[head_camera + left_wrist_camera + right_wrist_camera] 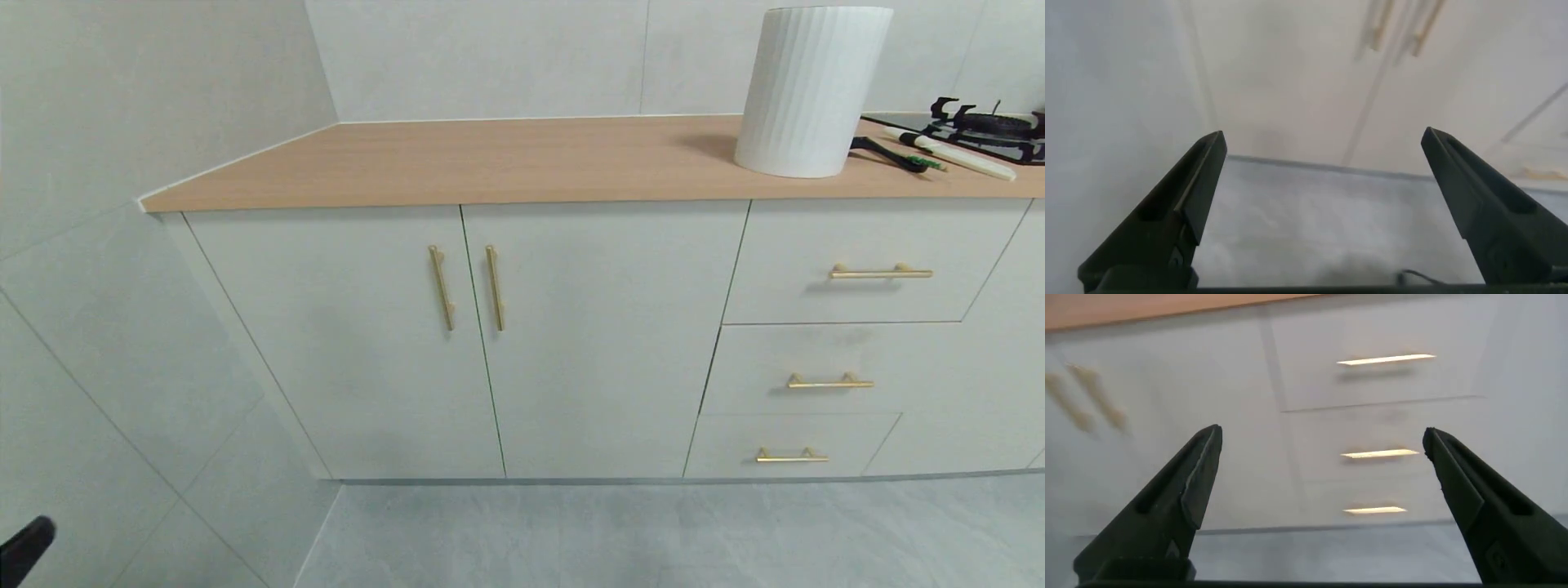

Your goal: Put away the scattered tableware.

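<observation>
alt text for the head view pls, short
A wooden countertop tops pale cabinets: two doors and three drawers, all shut, with brass handles. At its right end are a white ribbed container, loose utensils and a black hob grate.

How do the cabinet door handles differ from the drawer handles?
The door handles stand vertical, paired side by side at the doors' meeting edges; the drawer handles lie horizontal, one per drawer, stacked three high. Both are slim gold bars on pale fronts.
</observation>
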Controlling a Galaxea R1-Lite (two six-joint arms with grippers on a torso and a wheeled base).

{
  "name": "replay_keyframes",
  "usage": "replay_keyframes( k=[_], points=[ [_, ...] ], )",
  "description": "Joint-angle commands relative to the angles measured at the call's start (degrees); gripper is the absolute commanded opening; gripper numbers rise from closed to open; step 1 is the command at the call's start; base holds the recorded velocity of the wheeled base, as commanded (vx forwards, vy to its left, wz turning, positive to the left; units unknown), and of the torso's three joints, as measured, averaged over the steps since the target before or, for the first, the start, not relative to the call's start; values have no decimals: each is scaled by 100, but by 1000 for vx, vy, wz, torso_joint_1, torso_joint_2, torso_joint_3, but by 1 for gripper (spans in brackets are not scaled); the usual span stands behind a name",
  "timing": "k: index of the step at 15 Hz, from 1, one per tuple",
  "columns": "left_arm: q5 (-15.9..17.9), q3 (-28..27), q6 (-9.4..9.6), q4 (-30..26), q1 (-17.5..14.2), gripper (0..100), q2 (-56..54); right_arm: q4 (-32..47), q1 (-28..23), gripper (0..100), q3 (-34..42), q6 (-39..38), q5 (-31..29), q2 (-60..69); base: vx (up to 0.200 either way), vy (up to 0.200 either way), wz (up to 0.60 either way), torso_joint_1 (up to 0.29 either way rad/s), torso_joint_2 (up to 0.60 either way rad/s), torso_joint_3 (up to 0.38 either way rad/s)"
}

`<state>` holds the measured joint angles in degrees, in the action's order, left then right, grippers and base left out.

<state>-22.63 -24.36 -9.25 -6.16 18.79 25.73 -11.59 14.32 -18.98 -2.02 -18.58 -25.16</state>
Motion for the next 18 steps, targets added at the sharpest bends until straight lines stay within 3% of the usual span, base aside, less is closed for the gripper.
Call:
replay_keyframes(
  k=[1,4,7,8,9,12,13,15,17,18],
  points=[
    [4,186,161,-334,-560,100,-1343,1194,-993,100,44,624,21,1989,0,0,0,0,0,0],
    [13,687,240,-439,-1052,100,-2020,1423,-1459,100,219,765,162,2516,0,0,0,0,0,0],
    [-374,1012,90,-404,-1281,100,-2029,1230,-1459,100,729,756,-304,2516,0,0,0,0,0,0],
    [-357,1135,82,-421,-1720,100,-2196,843,-1459,100,1160,756,-313,2516,0,0,0,0,0,0],
    [-225,1337,187,-421,-1923,100,-2573,439,-1459,100,1503,756,-313,2516,0,0,0,0,0,0],
    [-93,1943,354,-246,-1931,100,-2573,43,-1459,100,1880,615,-225,2516,0,0,0,0,0,0],
    [540,2075,495,71,-1923,100,-2573,280,-1450,100,1889,492,109,2516,0,0,0,0,0,0],
    [1445,2242,670,449,-1923,100,-2573,913,-1450,100,1880,308,838,2516,0,0,0,0,0,0],
    [1920,2436,1022,660,-1923,100,-2573,1080,-1432,100,1889,114,1700,2516,0,0,0,0,0,0],
    [2052,2436,1031,624,-1923,100,-2573,1274,-1432,100,1863,150,1919,2516,0,0,0,0,0,0]
  ],
)
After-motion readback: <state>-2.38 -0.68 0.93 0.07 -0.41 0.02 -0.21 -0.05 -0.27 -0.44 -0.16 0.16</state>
